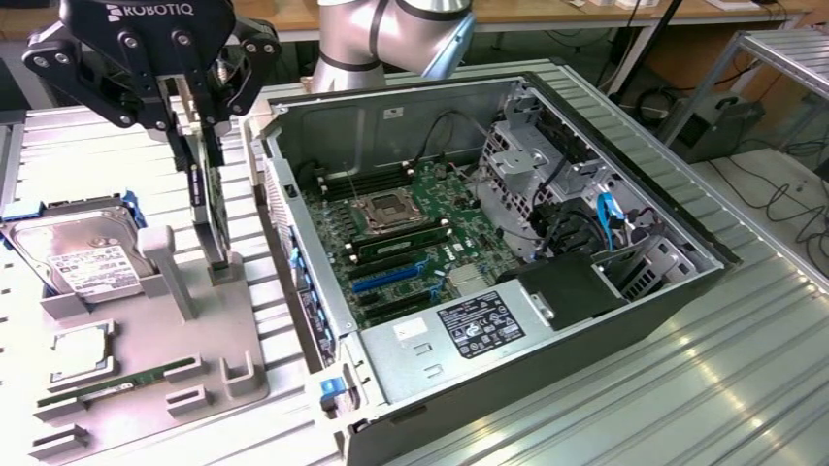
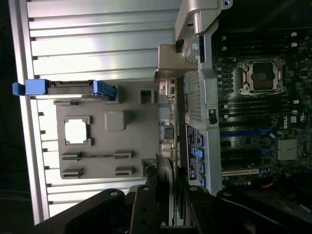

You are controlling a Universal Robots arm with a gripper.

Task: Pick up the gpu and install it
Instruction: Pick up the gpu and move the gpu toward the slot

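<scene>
I have the black two-finger gripper [image 1: 198, 160] above the grey moulded parts tray [image 1: 130, 325]. Its fingers [image 1: 182, 136] straddle the gpu [image 1: 215, 218], a flat black rectangular expansion card, and as far as I can judge they pinch its two broad faces near the upper end. The card stands on end with its long axis vertical, hanging straight down from the fingers. Its lower end sits at the tray's small upright slot holder [image 1: 223, 275]; I cannot tell whether it rests in it or hangs just clear.

The open black-and-silver computer case [image 1: 622, 320] lies just beside the tray, towards the exterior view's right, with the green motherboard [image 1: 402, 243] facing up. Everything stands on a ribbed metal table [image 1: 674, 408]. Room is tight: a silver hard drive with a white label [image 1: 78, 252] sits near on the other side.
</scene>
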